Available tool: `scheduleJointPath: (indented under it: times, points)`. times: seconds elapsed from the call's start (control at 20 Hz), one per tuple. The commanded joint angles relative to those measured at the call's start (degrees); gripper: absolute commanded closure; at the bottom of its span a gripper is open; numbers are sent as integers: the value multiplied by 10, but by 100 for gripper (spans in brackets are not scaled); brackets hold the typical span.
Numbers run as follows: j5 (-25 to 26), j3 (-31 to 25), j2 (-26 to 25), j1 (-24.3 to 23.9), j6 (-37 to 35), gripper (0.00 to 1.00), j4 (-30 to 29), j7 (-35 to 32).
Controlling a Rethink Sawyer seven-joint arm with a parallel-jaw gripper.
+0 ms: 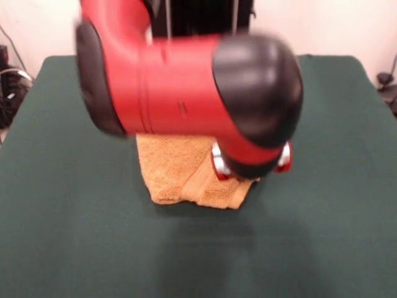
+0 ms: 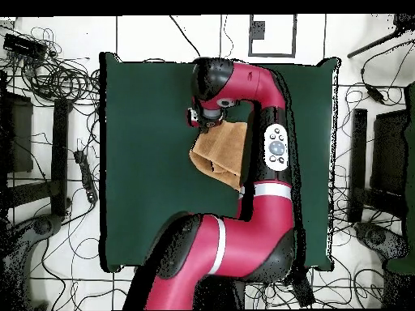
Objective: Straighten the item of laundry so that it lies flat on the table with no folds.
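Note:
The orange-tan towel (image 1: 177, 169) lies folded and bunched near the middle of the dark green table (image 1: 68, 223), with a thick fold along its near edge. In the overhead view the towel (image 2: 223, 150) is a crumpled, roughly four-sided shape on the table (image 2: 138, 170). The red and black arm reaches over it and hides the towel's far part in the front view. The gripper (image 1: 251, 166) hangs under the arm's black end, at the towel's right corner. In the overhead view the gripper (image 2: 206, 120) is at the towel's upper corner. Its jaws are partly hidden by the arm.
The robot's pedestal (image 1: 198, 18) stands at the table's far side. Tangled cables (image 2: 49, 73) and dark stands (image 2: 377, 162) lie on the floor on both sides of the table. Green cloth shows all round the towel.

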State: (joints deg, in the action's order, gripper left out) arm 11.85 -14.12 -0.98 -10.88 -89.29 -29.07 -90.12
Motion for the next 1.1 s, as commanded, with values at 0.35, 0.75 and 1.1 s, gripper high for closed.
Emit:
scheduleJointPath:
  times: [0.35,0.75,1.1]
  points:
    - [-11,-33,-80,35,48,100,-18,-31]
    - [-12,-10,-10,4,196,100,-166,-42]
    - [-16,-9,-8,6,219,0,-169,-74]
